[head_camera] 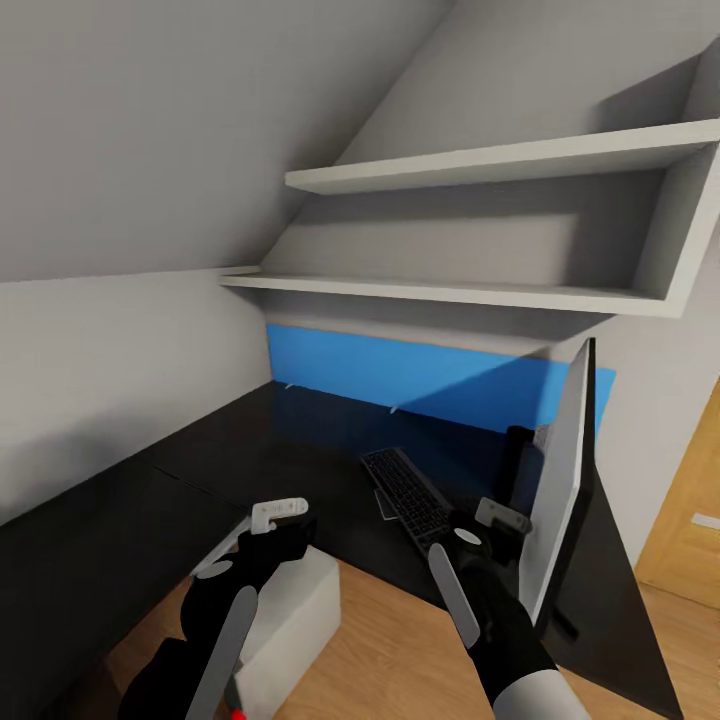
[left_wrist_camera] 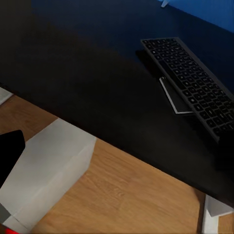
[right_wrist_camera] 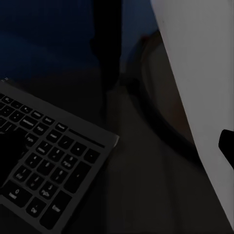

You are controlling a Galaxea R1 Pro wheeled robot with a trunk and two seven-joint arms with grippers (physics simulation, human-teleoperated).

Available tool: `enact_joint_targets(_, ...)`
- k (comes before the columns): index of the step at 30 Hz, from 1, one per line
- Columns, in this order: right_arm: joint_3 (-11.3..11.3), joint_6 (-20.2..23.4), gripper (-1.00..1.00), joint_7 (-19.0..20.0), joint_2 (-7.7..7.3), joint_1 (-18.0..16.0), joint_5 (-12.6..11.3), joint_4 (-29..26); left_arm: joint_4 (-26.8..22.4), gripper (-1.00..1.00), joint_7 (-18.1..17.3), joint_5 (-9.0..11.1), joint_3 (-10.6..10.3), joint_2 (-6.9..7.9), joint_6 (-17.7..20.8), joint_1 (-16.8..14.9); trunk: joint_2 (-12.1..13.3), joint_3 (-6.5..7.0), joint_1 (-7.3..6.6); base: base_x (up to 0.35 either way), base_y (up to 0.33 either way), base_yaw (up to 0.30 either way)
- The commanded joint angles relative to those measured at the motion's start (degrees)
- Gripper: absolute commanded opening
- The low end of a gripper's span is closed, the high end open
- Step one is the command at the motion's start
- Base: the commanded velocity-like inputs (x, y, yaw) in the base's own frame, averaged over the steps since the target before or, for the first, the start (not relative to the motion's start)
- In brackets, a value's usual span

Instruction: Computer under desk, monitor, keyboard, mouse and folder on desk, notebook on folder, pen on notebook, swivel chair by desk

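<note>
right gripper (head_camera: 478, 528) at desk (head_camera: 300, 450) edge, beside monitor (head_camera: 560, 480)

The black desk (head_camera: 250, 450) has a blue panel along its back. The keyboard (head_camera: 408, 492) lies on it, and the monitor (head_camera: 560, 480) stands just beside. A grey computer (head_camera: 295, 600) sits on the wood floor (head_camera: 390, 640).

Two white wall shelves: upper shelf (head_camera: 520, 155) and lower shelf (head_camera: 440, 292), mounted one above the other under a sloped grey ceiling (head_camera: 180, 130). White side panel (head_camera: 700, 220) joins both at their right ends. Pale grey wall (head_camera: 110, 370) at left. Light wood floor (head_camera: 400, 640), planked grain visible. Wooden door (head_camera: 690, 520) at far right, pale handle plate (head_camera: 706, 521) on it.
</note>
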Motion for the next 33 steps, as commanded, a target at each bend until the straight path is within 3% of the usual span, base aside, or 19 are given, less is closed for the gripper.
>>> enact_joint_targets(1, 0.04, 0.50, 1.00, -0.32, 0.00, -0.05, -0.13, -0.09, -0.05, 1.00, 0.54, 0.60, -0.04, 0.00, 0.19, -0.05, -0.05, -0.08, 0.01, 0.000, -0.048, 0.000)
enact_joint_targets(8, 0.27, 0.52, 1.00, -0.22, 0.00, -0.05, -0.13, 0.06, 0.00, 1.00, 0.57, 0.60, -0.04, 0.00, 0.21, -0.05, -0.05, -0.08, 0.01, 0.000, -0.009, 0.000)
enact_joint_targets(13, 7.07, 0.50, 1.00, 0.52, 0.00, -0.05, -0.13, 0.79, 1.12, 1.00, 0.77, 0.51, 0.11, 0.00, 0.16, -0.05, -0.05, -0.08, 0.01, 0.000, 0.000, 0.000)
enact_joint_targets(14, 10.74, 0.47, 1.00, 1.19, 0.00, -0.05, -0.13, 0.97, 1.97, 1.00, 0.80, 0.47, 0.16, 0.00, 0.10, -0.05, -0.05, -0.08, 0.01, 0.000, 0.000, 0.000)
enact_joint_targets(17, 15.40, 0.31, 1.00, 1.82, 0.00, -0.05, -0.13, 1.49, 2.49, 1.00, 0.82, 0.40, 0.26, 0.00, 0.06, -0.05, -0.05, -0.08, 0.01, 0.000, 0.000, 0.000)
enact_joint_targets(21, 18.38, -1.21, 1.00, 2.30, 0.00, -0.05, -0.13, 2.24, 2.71, 1.00, 0.83, 0.36, 0.35, 0.00, 0.05, -0.05, -0.05, -0.08, 0.01, 0.000, 0.000, 0.000)
enact_joint_targets(24, 19.39, -2.35, 1.00, 3.96, 0.00, -0.05, -0.10, 2.52, 2.80, 1.00, 0.83, 0.35, 0.40, 0.00, 0.04, -0.05, -0.05, -0.08, 0.01, 0.000, 0.000, 0.000)
enact_joint_targets(33, 19.89, -3.13, 1.00, 14.41, 0.00, -0.06, -0.09, 4.49, 2.89, 1.00, 0.83, 0.34, 0.48, 0.02, 0.04, -0.05, -0.05, -0.08, 0.01, 0.000, 0.000, 0.000)
